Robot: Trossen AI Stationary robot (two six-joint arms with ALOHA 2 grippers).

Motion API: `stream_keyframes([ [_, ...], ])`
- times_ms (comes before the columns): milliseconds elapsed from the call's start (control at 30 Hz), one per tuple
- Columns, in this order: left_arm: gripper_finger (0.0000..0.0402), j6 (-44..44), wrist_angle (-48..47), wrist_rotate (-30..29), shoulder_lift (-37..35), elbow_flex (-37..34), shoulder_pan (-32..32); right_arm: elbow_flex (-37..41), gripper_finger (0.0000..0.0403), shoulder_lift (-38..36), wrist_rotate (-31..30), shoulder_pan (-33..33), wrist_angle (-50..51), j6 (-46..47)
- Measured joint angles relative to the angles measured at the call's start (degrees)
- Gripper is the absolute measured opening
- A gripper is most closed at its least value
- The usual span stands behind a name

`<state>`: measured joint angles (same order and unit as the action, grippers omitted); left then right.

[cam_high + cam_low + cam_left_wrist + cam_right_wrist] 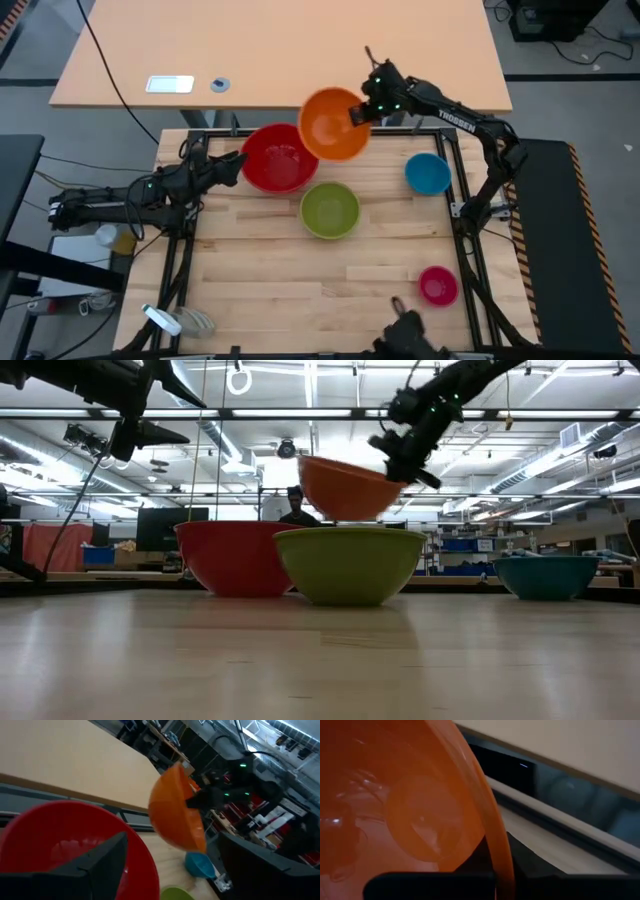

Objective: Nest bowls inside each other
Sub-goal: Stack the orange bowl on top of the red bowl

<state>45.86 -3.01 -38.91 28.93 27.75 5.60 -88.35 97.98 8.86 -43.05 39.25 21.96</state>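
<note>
My right gripper point(361, 114) is shut on the orange bowl point(334, 124), which hangs in the air beyond the red bowl point(276, 158) and the lime green bowl point(330, 210). Both of those stand on their bases on the wooden table, as do the blue bowl point(428, 173) at the right and the small pink bowl point(438, 286) near the front right. In the low view the orange bowl point(345, 488) floats above the rims of the red point(232, 556) and green point(350, 564) bowls. My left gripper point(234, 165) is open, level, just left of the red bowl's rim. My right gripper holds the orange bowl by its rim point(498, 851) on the bowl's right side, one finger point(430, 881) inside the bowl and one outside. The fingers slant down from the table's right and far side. The bowl is lifted clear, opening up and slightly tilted.
A tan desk point(280, 50) with a small white device stands beyond the table's far edge. A plastic item point(180, 320) lies at the near left corner. Bare wood lies between the green and pink bowls.
</note>
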Motion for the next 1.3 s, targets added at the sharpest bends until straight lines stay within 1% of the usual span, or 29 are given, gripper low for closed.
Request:
stream_keyframes([
  [133, 0.0314, -0.4, 0.0, 0.4, 0.0, 0.0, 1.5, 0.0, 0.002, 0.3, -1.6, 6.2, -6.5, 3.1],
  [233, 0.0314, -0.6, 0.1, 1.5, 0.0, 0.0, 2.2, 0.0, 0.002, 1.1, -7.1, 10.8, -13.1, 5.1],
  [300, 0.0314, -0.6, 0.4, 1.9, 0.0, 0.0, 2.3, 0.0, 0.002, 1.9, -8.6, 12.4, -16.8, 6.8],
  [367, 0.0314, -1.8, 1.4, 2.0, -0.1, 0.0, 2.3, -1.5, 0.002, 3.5, -8.6, 13.3, -19.0, 7.9],
  [433, 0.0314, -4.0, 3.8, 2.3, -0.1, 0.0, 2.2, -4.5, 0.002, 6.1, -8.2, 13.8, -17.4, 7.7],
  [467, 0.0314, -5.2, 5.1, 2.7, -0.1, 0.0, 2.2, -6.8, 0.002, 7.6, -7.7, 14.0, -15.2, 7.0],
  [533, 0.0314, -6.8, 6.6, 2.8, -0.1, 0.0, 2.2, -11.9, 0.002, 11.2, -8.6, 14.7, -10.5, 4.3],
  [633, 0.0314, -6.9, 6.5, 2.9, -0.1, 0.0, 2.2, -19.5, 0.002, 16.8, -10.1, 15.1, -4.9, 0.9],
  [767, 0.0314, -6.2, 6.4, 3.3, -0.1, 0.0, 2.2, -27.2, 0.0021, 23.6, -10.1, 14.5, -1.7, -1.4],
  [867, 0.0314, -5.8, 6.2, 4.0, 0.0, 0.0, 2.2, -30.8, 0.0026, 27.8, -9.4, 13.7, -1.1, -3.1],
  [967, 0.0314, -6.2, 6.3, 4.0, 0.0, 0.0, 2.2, -32.4, 0.0032, 30.8, -8.2, 13.4, -0.8, -4.4],
  [1033, 0.0314, -6.2, 6.2, 3.9, 0.0, 0.0, 2.2, -32.6, 0.0035, 32.5, -5.2, 13.2, -1.3, -5.3],
  [1167, 0.0314, -6.2, 6.2, 4.4, 0.0, 0.0, 2.2, -32.6, 0.0043, 35.0, 3.0, 12.8, -2.1, -8.1],
  [1233, 0.0314, -6.2, 6.2, 4.8, 0.0, 0.0, 2.2, -32.6, 0.0052, 35.2, 4.7, 12.7, -1.2, -8.7],
  [1300, 0.0314, -6.1, 6.2, 5.2, 0.0, 0.0, 2.2, -32.3, 0.0068, 35.2, 4.6, 12.7, -1.7, -11.0],
])
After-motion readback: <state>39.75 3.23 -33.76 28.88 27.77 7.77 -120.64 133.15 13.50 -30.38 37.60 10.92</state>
